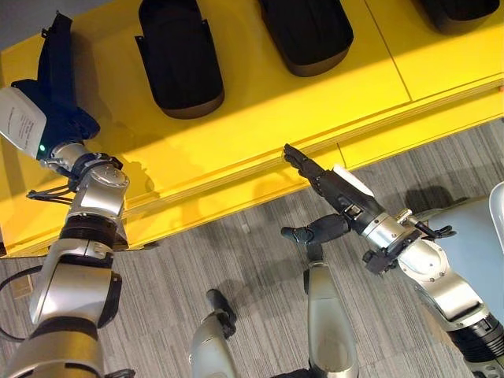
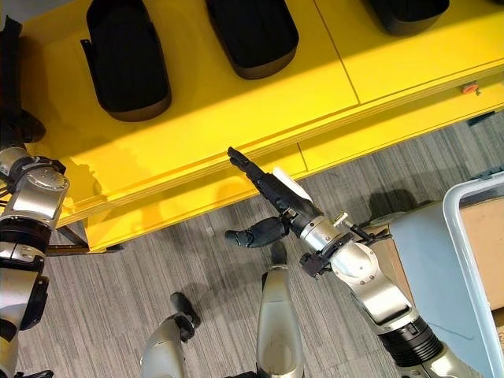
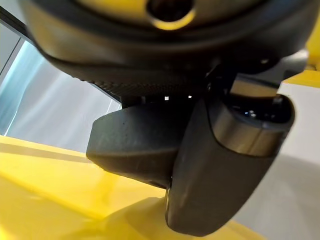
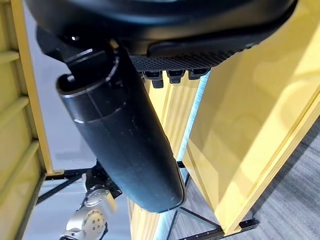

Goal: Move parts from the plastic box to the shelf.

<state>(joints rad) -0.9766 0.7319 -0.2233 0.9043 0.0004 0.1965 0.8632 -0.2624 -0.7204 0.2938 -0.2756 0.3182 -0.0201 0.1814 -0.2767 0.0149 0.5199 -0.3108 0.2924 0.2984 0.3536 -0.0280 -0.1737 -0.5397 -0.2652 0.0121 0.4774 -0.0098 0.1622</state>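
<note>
Black moulded plastic parts point(image 1: 179, 55) are lying on the yellow shelf point(image 1: 260, 134), while the right robot hand point(image 1: 331, 189) is reaching with straight, empty fingers and the left robot hand point(image 1: 59, 79), fingers unclear, should be releasing gently.

Two robot arms are built of rounded silver-grey metal shells joined by black rings at the joints. The left arm's wrist carries a white, boxy module with a small green light, and thin black wires loop beside its silver wrist joint. The left robot hand point(image 1: 57, 75) is dark navy-black and blocky. The right robot hand point(image 1: 335, 193) is black, with slim segmented fingers, a stubby dark thumb and a white cover panel along its back. Its silver wrist collar has small black clamps and screws. Close up, each thumb is a smooth, glossy black cylinder with a rounded tip.
</note>
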